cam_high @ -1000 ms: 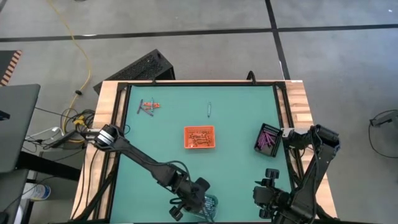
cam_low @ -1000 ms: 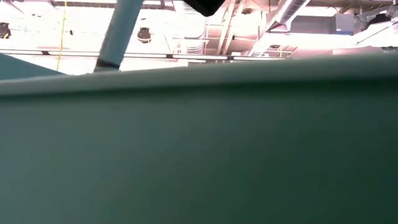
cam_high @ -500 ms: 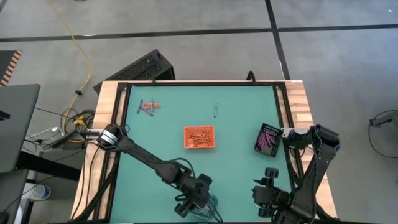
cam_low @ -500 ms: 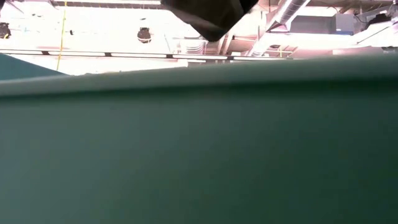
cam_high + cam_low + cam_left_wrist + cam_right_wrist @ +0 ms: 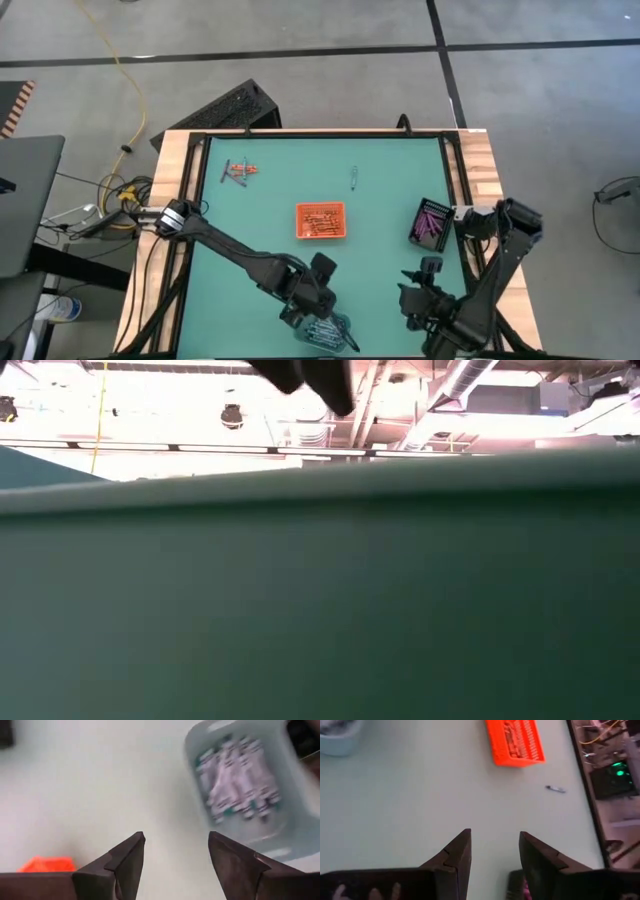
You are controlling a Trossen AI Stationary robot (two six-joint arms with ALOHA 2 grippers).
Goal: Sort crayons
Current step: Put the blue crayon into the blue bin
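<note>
Lying lone crayon, long axis toward far edge

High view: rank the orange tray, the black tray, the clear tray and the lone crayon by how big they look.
1. Orange tray.
2. Black tray, close behind it; its angle makes the gap unsure.
3. Clear tray, partly hidden under the left gripper, so its rank is unsure.
4. Lone crayon, smallest.

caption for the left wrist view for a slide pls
Left gripper, jaws open and empty, above the green table beside the clear tray of blue-grey crayons.
</note>
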